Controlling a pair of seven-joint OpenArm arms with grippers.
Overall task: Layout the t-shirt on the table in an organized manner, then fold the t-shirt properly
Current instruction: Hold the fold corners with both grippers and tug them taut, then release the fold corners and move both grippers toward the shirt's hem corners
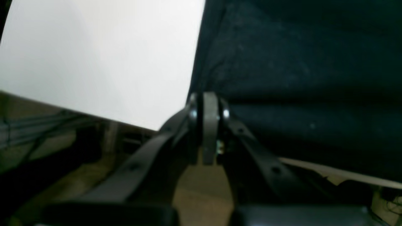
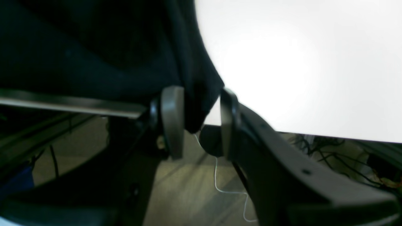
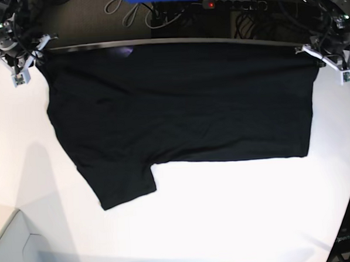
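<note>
White table [image 3: 227,222], black t-shirt [image 3: 179,107] apparently flat

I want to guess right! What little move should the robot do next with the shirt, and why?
Probably pull both corners gently toward the table's middle. The left hand pinches a corner of the black t-shirt right at the table's far edge, and the right hand is part open at another, so the shirt lies flat but off-center.

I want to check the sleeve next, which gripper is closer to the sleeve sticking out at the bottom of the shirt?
Right. The right gripper is part open at the t-shirt corner on the sleeve side; the left gripper pinches the opposite far corner.
</note>
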